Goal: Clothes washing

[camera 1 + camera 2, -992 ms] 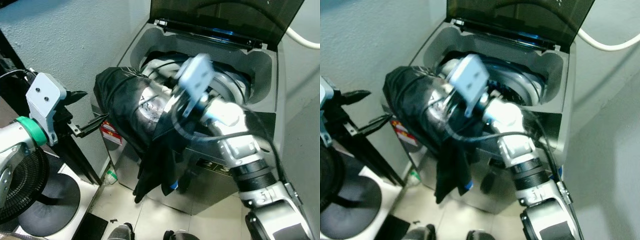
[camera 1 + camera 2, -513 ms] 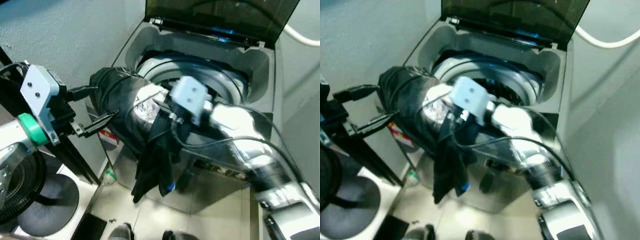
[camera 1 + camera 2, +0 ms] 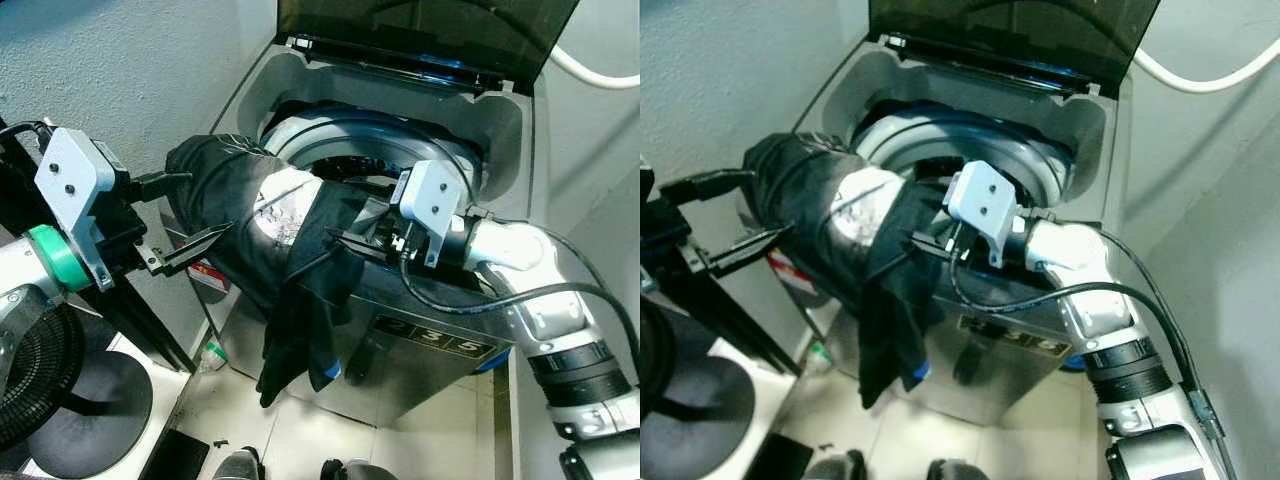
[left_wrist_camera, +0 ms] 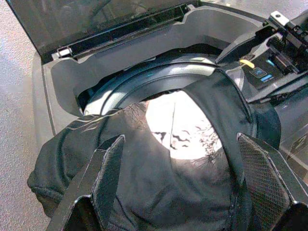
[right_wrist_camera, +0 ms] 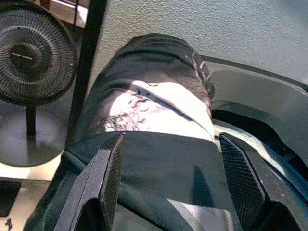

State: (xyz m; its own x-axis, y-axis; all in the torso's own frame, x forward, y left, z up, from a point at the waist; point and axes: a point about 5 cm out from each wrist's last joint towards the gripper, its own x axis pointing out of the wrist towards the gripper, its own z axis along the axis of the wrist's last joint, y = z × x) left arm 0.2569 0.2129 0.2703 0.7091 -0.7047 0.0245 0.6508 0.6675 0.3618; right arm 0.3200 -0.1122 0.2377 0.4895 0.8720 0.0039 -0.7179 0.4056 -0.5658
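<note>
Since a second before, the right gripper (image 3: 352, 243) had drawn back from over the drum and swung down to the machine's front edge, and the left gripper (image 3: 190, 215) had moved in from clear of the cloth to its outer end; the camera had shifted a little too. The black garment (image 3: 262, 215), with its pale printed patch, lay heaped over the 9 o'clock corner of the top-loading washing machine (image 3: 497, 140), one dark end hanging down the front panel toward the tiled floor (image 3: 300, 425); the rest sat beside the grey drum ring (image 3: 345, 140), under the raised lid (image 3: 420, 30). The left gripper stood at the heap's 9 o'clock side, fingers spread apart with the cloth between their tips; the right gripper stood at its 3 o'clock side, fingers likewise parted, tips against the folds, clamping nothing. A standing fan (image 3: 40, 370) stood on the floor at 8 o'clock; a white hose (image 3: 590, 72) crossed the wall at 1 o'clock.
</note>
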